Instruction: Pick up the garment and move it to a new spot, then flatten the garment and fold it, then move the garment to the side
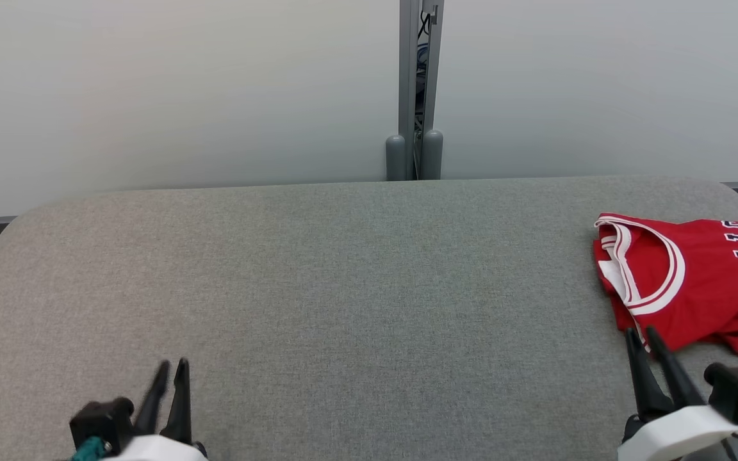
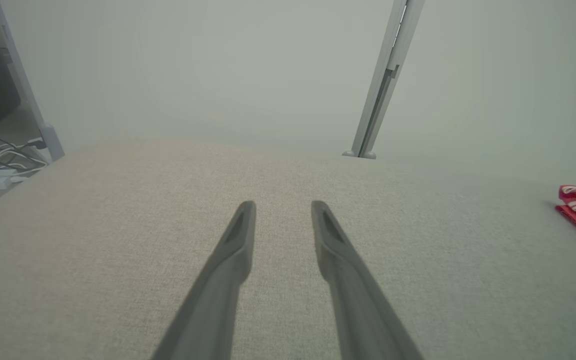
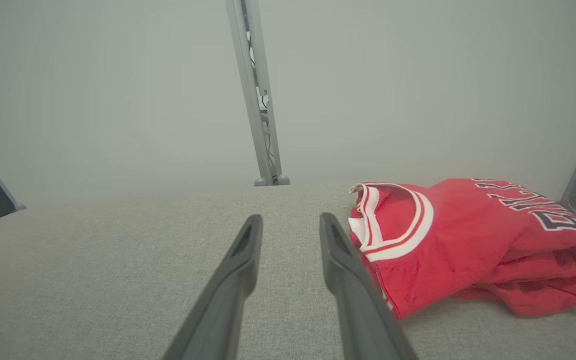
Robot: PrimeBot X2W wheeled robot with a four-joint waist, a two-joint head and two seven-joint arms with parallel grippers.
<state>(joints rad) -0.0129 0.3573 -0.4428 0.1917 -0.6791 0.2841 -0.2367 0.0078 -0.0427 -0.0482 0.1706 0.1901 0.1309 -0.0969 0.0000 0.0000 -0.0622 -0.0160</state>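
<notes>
The red jersey (image 1: 696, 282) is bunched at the right edge of the frame on the counter (image 1: 343, 288), both sets of jaws are seen part-open and empty, so just one layer could get snagged and the heap dragged off.

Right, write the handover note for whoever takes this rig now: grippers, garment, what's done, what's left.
Left gripper: open, empty, over bare table, far from the garment.
Right gripper: open, empty, fingertips close beside the collar end of the garment, nothing between them.
Garment: red jersey, doubled over and rumpled at the table's right end, partly cut off in the head view.
Done: set aside, probably; it is neither flat nor neatly folded.
Left, probably: nothing; it already lies set aside.
</notes>
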